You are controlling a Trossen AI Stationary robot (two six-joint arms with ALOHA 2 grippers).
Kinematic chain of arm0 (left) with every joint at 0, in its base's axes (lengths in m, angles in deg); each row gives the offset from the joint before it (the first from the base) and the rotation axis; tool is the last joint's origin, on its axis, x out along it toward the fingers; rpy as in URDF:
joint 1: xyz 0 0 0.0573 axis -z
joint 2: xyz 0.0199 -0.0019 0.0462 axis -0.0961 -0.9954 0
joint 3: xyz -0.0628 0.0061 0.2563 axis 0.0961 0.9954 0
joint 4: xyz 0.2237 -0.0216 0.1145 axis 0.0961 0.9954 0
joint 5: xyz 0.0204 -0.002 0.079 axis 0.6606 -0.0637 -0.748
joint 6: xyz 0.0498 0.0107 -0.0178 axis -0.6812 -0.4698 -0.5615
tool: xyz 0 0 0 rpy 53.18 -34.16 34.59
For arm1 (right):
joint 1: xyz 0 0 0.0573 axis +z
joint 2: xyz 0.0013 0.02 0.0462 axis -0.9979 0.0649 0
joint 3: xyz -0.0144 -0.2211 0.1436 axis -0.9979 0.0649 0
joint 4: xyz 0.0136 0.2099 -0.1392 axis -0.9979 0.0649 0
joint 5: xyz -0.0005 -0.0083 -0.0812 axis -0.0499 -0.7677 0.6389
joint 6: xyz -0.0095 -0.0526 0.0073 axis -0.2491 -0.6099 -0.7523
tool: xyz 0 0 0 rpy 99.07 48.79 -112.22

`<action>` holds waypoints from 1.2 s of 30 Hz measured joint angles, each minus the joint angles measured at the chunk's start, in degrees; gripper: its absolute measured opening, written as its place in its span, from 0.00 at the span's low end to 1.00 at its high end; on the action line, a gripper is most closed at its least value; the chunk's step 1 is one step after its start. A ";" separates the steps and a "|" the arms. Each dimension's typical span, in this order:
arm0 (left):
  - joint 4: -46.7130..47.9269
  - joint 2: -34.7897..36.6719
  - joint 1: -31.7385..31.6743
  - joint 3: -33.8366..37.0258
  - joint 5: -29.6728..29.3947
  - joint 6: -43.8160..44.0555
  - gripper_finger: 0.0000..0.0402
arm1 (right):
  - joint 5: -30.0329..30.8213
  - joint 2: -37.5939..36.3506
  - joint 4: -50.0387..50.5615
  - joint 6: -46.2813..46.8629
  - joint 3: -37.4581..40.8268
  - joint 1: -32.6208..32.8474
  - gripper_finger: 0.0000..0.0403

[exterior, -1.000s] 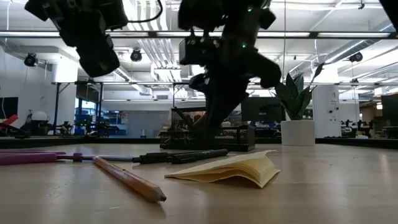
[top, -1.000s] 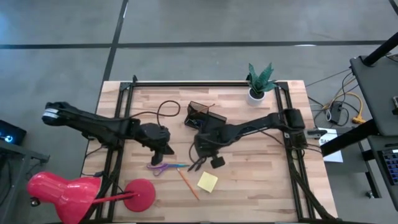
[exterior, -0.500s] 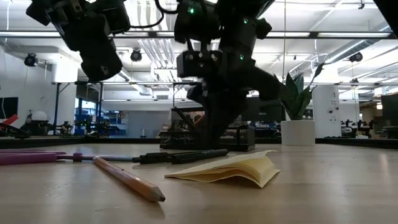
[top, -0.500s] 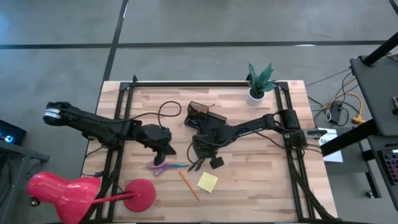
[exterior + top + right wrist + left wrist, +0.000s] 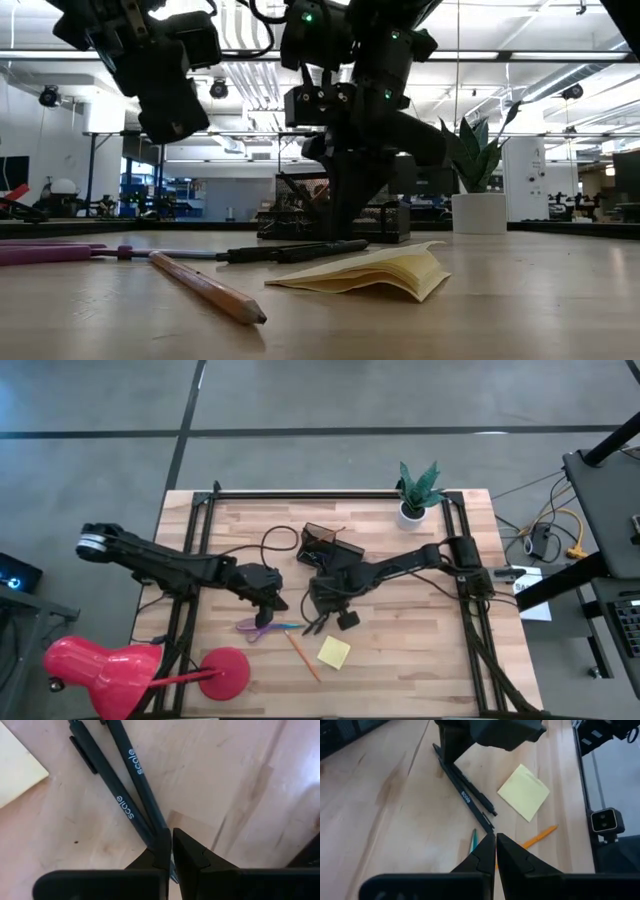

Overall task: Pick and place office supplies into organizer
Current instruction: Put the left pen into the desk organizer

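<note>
My right gripper was down at the desk over the two pens, which lay side by side just in front of the organizer. My fingers there looked pressed together at the pens' near ends, and I could not tell whether they had a pen pinched or merely touched one. To do this well I judged I should take only one pen, grip it near its middle so it would not swing, and lift straight up before turning toward the tall cup

My left gripper hung above the scissors, its fingers shut on nothing. A pencil and the sticky pad lay near the pens. The two arms were close, so I reckoned crowding was the main risk. The plant and lamp stood well apart
</note>
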 joint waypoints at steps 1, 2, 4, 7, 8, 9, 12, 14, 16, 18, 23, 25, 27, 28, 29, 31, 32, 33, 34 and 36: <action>-0.73 -0.49 0.00 0.03 0.01 0.05 0.00 | 0.05 -0.15 0.04 0.00 -0.02 0.00 0.02; -1.10 -0.90 0.00 -0.07 0.00 0.04 0.00 | 0.05 -0.26 0.16 -0.02 -0.02 0.00 0.02; -0.98 -1.87 0.00 -0.38 0.02 0.01 0.00 | 0.05 -0.33 0.29 -0.17 0.00 0.00 0.02; -1.40 -2.73 0.00 -0.79 0.12 -0.05 0.00 | 0.02 -0.33 0.21 -0.23 0.68 0.02 0.02; -1.43 -2.89 0.00 -0.78 0.14 -0.05 0.00 | 0.02 -0.33 0.15 -0.43 1.13 0.02 0.02; -1.61 -3.13 0.00 -0.78 0.18 -0.03 0.00 | 0.02 -0.33 0.09 -0.68 1.68 0.02 0.02; -1.98 -3.28 0.00 -0.73 0.25 -0.03 0.00 | 0.04 -0.45 -0.48 -0.95 2.86 0.02 0.02; -2.28 -3.32 0.00 -0.73 0.27 -0.03 0.00 | 0.05 -0.54 -0.92 -0.87 3.34 0.02 0.02; -2.02 -3.35 0.00 -0.69 0.30 -0.03 0.00 | 0.00 -0.53 -1.12 -0.40 3.49 -0.01 0.02; -2.27 -3.52 0.00 -0.69 0.32 -0.03 0.00 | -0.04 -0.39 -2.07 -0.17 3.64 -0.04 0.02; -2.23 -3.66 0.00 -0.51 0.32 -0.01 0.00 | -0.11 -0.20 -5.34 0.05 3.86 -0.46 0.02; -2.11 -3.66 0.00 -0.45 0.32 0.01 0.00 | -0.09 -0.20 -4.81 0.21 4.15 -0.64 0.02; -2.11 -3.66 0.00 -0.45 0.32 0.01 0.00 | -0.06 -0.20 -4.94 0.45 4.17 -0.77 0.02; -2.14 -3.66 0.00 -0.43 0.32 -0.01 0.00 | -0.02 -0.20 -4.98 0.69 4.15 -0.77 0.02; -2.26 -3.66 0.00 -0.29 0.32 -0.01 0.00 | 0.00 -0.22 -4.96 0.88 3.97 -0.75 0.02; -2.05 -3.66 0.00 0.07 0.32 -0.02 0.00 | 0.02 -0.22 -5.03 1.08 3.49 -0.70 0.02; -2.03 -3.66 0.00 0.24 0.32 -0.01 0.00 | 0.02 -0.22 -5.00 0.82 3.26 -0.70 0.02; -2.03 -3.66 0.00 0.37 0.32 -0.01 0.00 | 0.01 -0.22 -5.05 0.46 2.96 -0.70 0.02; -2.02 -3.66 0.00 0.46 0.32 -0.01 0.00 | 0.02 -0.22 -5.45 0.09 2.77 -0.70 0.02; -2.06 -3.66 0.00 0.56 0.31 -0.01 0.00 | 0.04 -0.22 -5.54 -0.70 2.69 -0.70 0.03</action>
